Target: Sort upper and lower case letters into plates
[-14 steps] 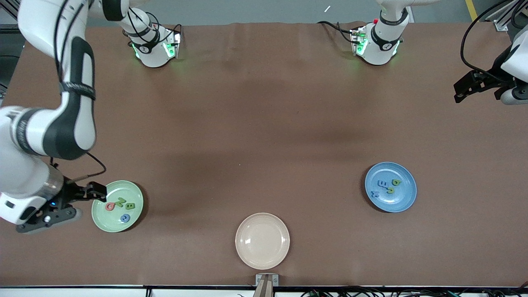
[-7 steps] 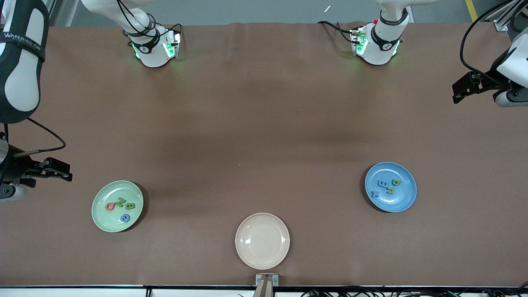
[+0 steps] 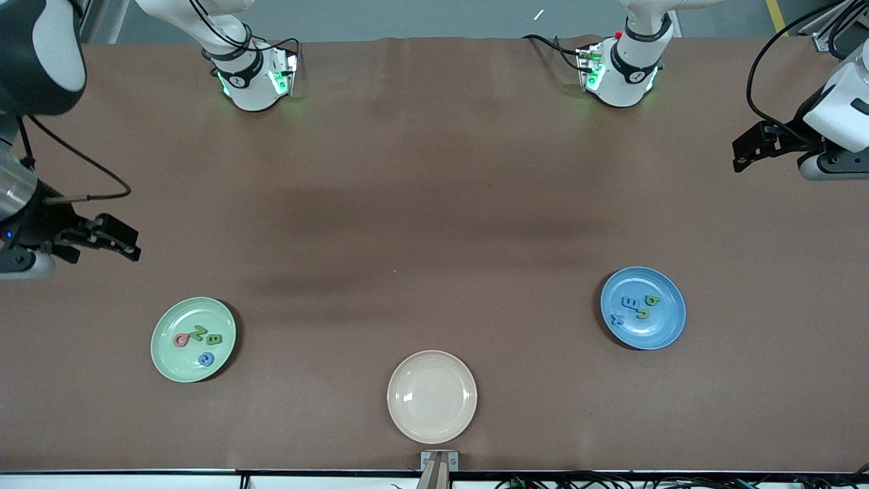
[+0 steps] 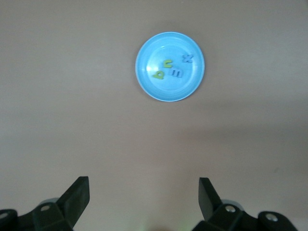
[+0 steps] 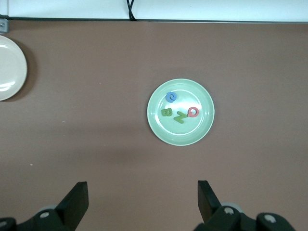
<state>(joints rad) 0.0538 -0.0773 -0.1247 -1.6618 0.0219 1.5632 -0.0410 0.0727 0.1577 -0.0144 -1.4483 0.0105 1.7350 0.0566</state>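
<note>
The pale green plate (image 3: 167, 354) lies near the front camera toward the right arm's end and holds several foam letters (image 3: 197, 333). The blue plate (image 3: 660, 330) lies toward the left arm's end and also holds several letters (image 3: 635, 305). My right gripper (image 3: 129, 246) is open and empty, up over bare table beside the green plate. My left gripper (image 3: 740, 156) is open and empty, over the table's left-arm end. The right wrist view shows the green plate (image 5: 180, 135) ahead of its open gripper (image 5: 143, 195). The left wrist view shows the blue plate (image 4: 168, 90) ahead of its open gripper (image 4: 144, 192).
A cream-beige plate (image 3: 432, 407) lies empty at the table's front edge, between the two other plates; it also shows in the right wrist view (image 5: 7, 67). A small metal bracket (image 3: 439, 462) sits at the front edge. The brown table top is bare between the plates and the arm bases.
My right gripper has left the green plate's rim, risen and moved off toward the arm bases, empty. My left gripper has shifted slightly. The letters and plates have not moved.
</note>
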